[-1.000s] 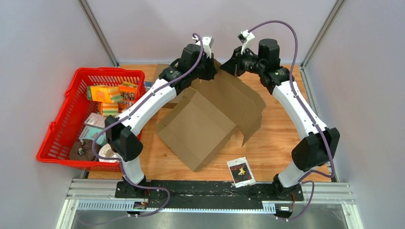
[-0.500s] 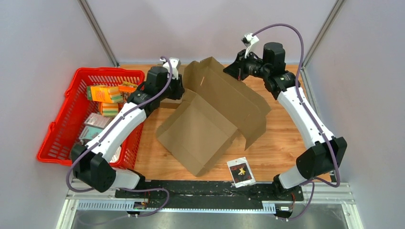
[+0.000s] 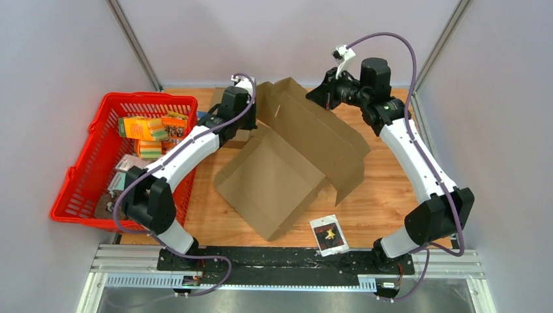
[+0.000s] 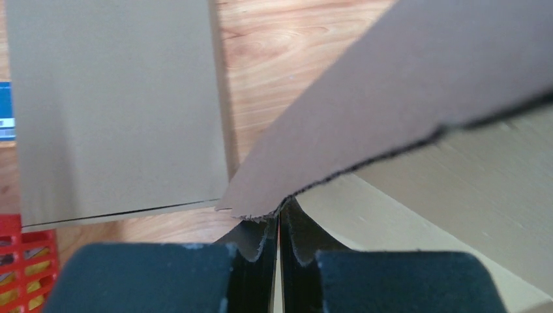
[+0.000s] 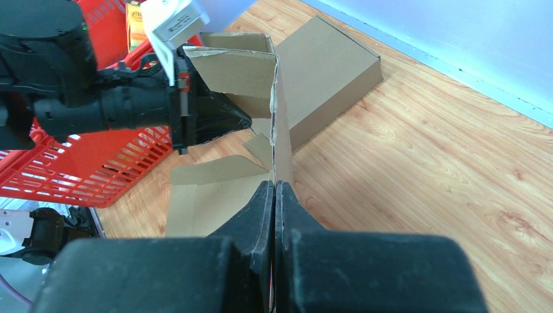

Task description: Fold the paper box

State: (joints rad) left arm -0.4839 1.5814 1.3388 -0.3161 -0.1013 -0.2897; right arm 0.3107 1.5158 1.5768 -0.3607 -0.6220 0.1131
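Note:
The brown cardboard box (image 3: pixel 274 176) lies partly opened in the middle of the table, its far panels raised. My left gripper (image 3: pixel 251 107) is at the box's far left corner. In the left wrist view it (image 4: pixel 279 218) is shut with a flap edge (image 4: pixel 365 111) running into its tips. It also shows in the right wrist view (image 5: pixel 238 120). My right gripper (image 3: pixel 318 96) is at the far right. In its wrist view it (image 5: pixel 275 192) is shut on the edge of the upright panel (image 5: pixel 280 130).
A red basket (image 3: pixel 150 98) with sponge packs and packets stands at the left. A small black-and-white packet (image 3: pixel 329 235) lies near the front edge. Another flat cardboard box (image 5: pixel 326 72) lies behind the left gripper, near the back wall.
The far panel has stayed raised. My left arm swung out to the left, away from the far flap, then came back to the box's far left corner. The right gripper barely moved.

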